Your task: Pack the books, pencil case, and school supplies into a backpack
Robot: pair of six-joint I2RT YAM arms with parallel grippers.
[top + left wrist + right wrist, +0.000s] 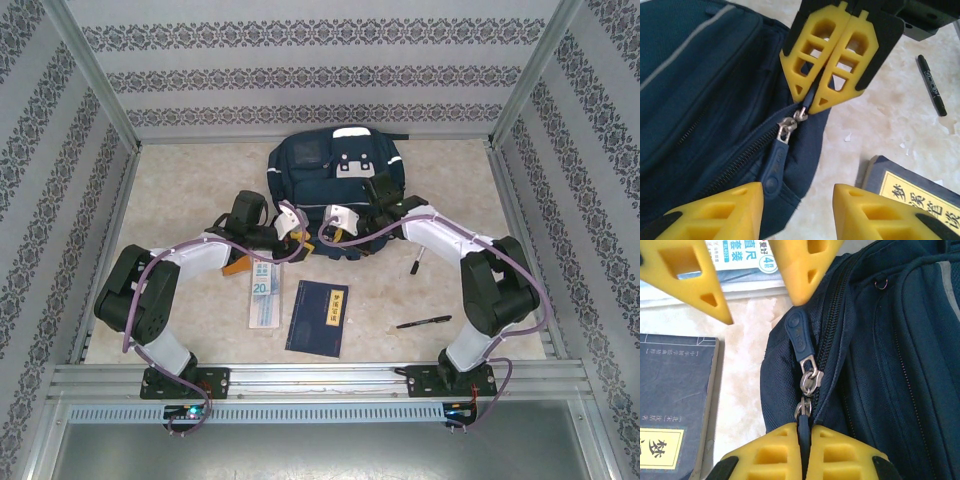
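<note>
The navy backpack (318, 165) lies at the back middle of the table. My right gripper (806, 432) is shut on one dark zipper pull at the backpack's near edge; in the left wrist view the right gripper (810, 102) pinches that pull. A second blue zipper pull (774, 167) lies beside the left finger of my left gripper (797, 200), whose jaws stand apart and hold nothing. The navy book (318, 317), the packaged ruler set (262, 295), the black pen (423, 322) and the orange piece (237, 266) lie on the table in front of the backpack.
Both arms reach in from the near edge and meet at the backpack's front, fingertips close together. Patterned walls and metal rails (300, 380) enclose the pale tabletop (180, 180). Bare table lies left and right of the backpack.
</note>
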